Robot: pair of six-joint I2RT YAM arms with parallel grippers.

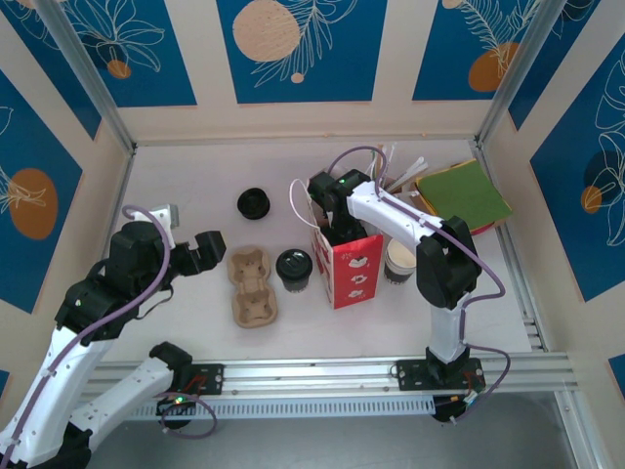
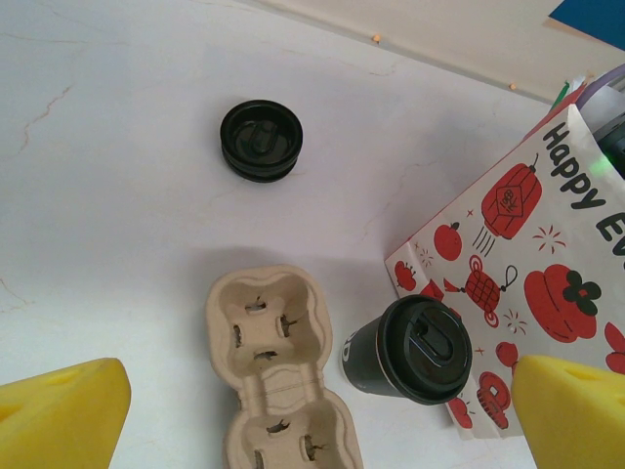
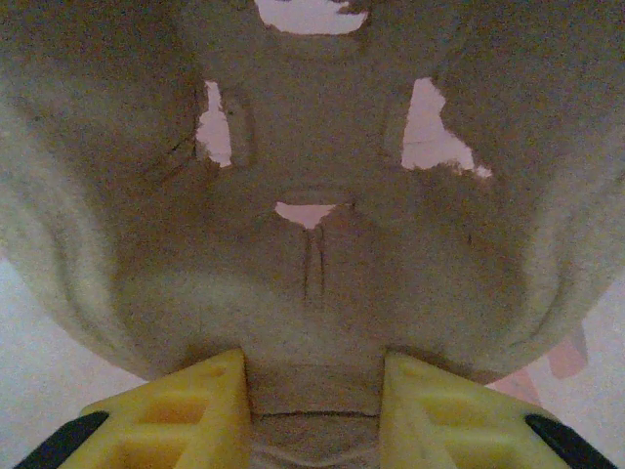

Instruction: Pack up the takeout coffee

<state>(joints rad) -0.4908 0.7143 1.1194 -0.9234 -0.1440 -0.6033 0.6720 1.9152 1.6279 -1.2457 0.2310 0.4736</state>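
White table | right claw grips pulp tray; bag hides it overhead

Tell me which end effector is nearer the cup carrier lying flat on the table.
Left. The left end effector hovers open just left of the carrier, while the right end effector is farther right, down in the red bag, gripping a second carrier.

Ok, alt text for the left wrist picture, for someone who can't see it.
A lidded coffee cup stands on the table between a cardboard cup tray and a red-printed paper bag. A loose black lid lies beyond. Yellow fingertips of the open left pincer occupy the bottom corners.
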